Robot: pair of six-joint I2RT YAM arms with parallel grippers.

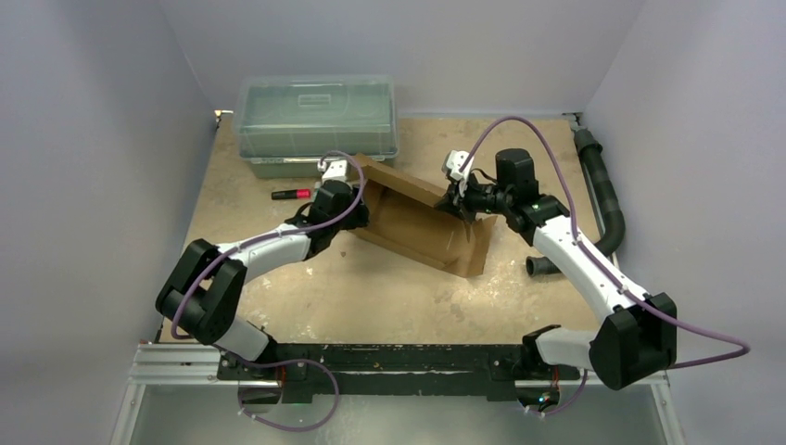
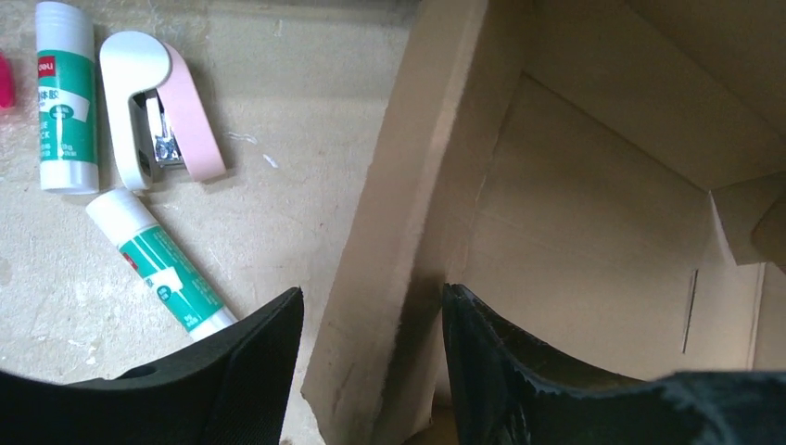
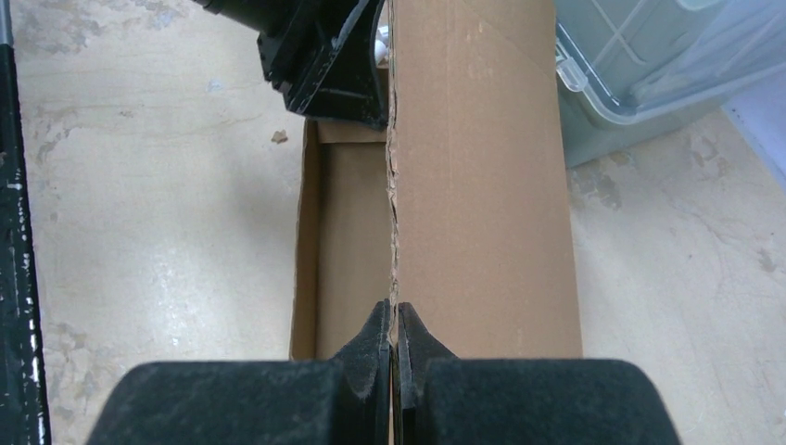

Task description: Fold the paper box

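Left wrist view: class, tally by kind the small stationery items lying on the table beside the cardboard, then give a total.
Glue sticks: 2 (one straight up the frame, one slanted)
Stapler, white and pink: 1
Pink item cut off at the left edge, kind unclear: 1
Total: 4

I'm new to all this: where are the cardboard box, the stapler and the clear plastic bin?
paper box (image 1: 408,227), top view, its inner panel.
stapler (image 2: 190,120), left wrist view, its pink arm.
plastic bin (image 1: 315,107), top view, its lid.
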